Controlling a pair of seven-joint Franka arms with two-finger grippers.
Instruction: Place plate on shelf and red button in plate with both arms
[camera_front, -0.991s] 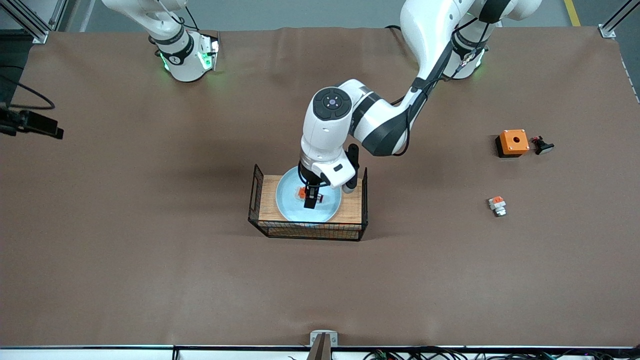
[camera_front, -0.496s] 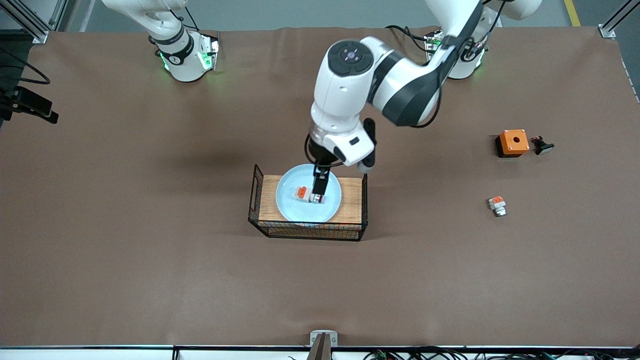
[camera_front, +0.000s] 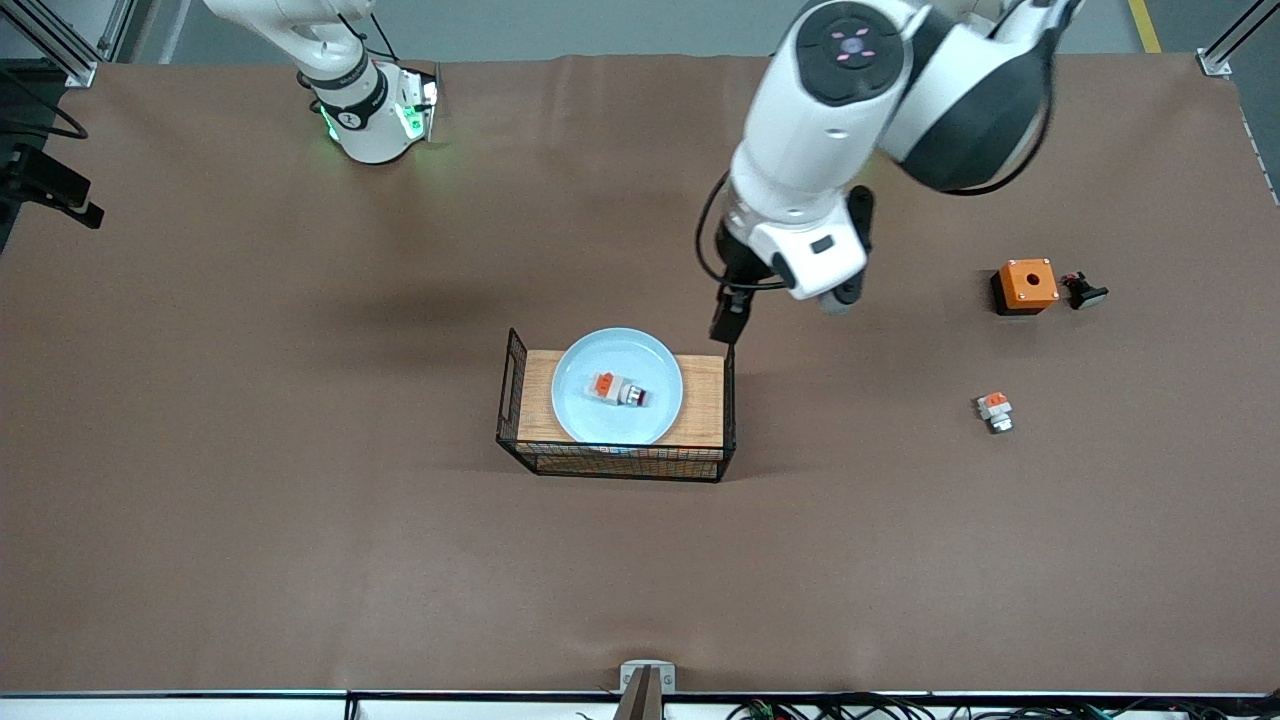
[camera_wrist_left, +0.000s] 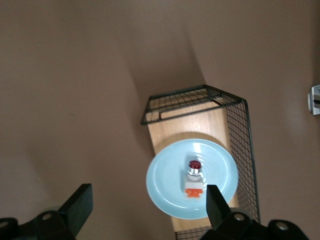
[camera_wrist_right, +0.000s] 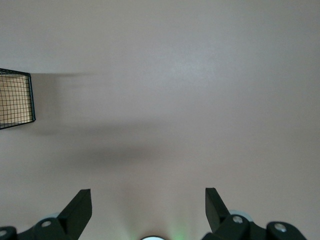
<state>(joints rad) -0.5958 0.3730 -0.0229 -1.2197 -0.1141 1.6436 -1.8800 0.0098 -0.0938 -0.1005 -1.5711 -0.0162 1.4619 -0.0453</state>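
The pale blue plate (camera_front: 617, 386) lies on the wooden top of the wire rack (camera_front: 617, 412). The red button (camera_front: 620, 390) lies on the plate, orange block toward the right arm's end, dark red cap toward the left arm's end. Plate (camera_wrist_left: 165, 187) and button (camera_wrist_left: 193, 175) also show in the left wrist view. My left gripper (camera_front: 727, 318) is open and empty, up in the air over the table just past the rack's edge toward the left arm's end. My right gripper (camera_wrist_right: 147, 212) is open and empty over bare table; its arm waits by its base.
An orange square box with a hole (camera_front: 1024, 286) and a black part (camera_front: 1084, 291) lie toward the left arm's end. A white-and-orange part with a silvery tip (camera_front: 995, 411) lies nearer the front camera than the box. The rack's corner shows in the right wrist view (camera_wrist_right: 15, 100).
My left gripper let go of the red button on the plate, then rose and moved off toward the left arm's end. The right arm has moved only a little.
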